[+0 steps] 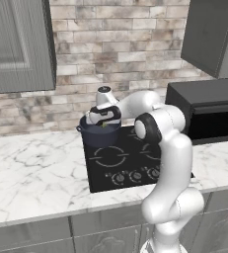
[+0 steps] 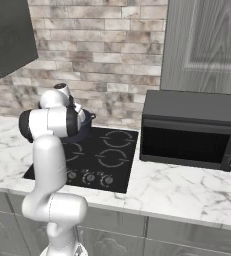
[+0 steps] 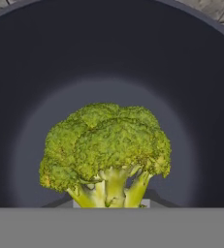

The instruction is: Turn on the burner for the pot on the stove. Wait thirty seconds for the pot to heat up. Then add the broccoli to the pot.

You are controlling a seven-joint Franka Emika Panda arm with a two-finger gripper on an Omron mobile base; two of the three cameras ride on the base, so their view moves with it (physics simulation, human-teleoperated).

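Note:
The dark blue-grey pot (image 1: 98, 137) stands on the back left ring of the black stove (image 1: 110, 159). My gripper (image 1: 104, 124) hangs just over the pot's mouth, pointing down into it. It is shut on the broccoli (image 3: 106, 145), whose stem rises from the bottom of the hand view where the fingertips lie hidden. Behind the floret are the pot's lighter grey floor and dark wall (image 3: 108, 48). A speck of the green broccoli (image 1: 104, 125) shows under the hand in the left base view. In the right base view my arm covers most of the pot (image 2: 86, 125).
A row of round knobs (image 1: 135, 176) runs along the stove's front edge. A black microwave (image 2: 187, 131) sits on the marble counter (image 1: 31, 168) right of the stove (image 2: 112, 156). Grey wall cabinets hang above, and a brick wall stands behind.

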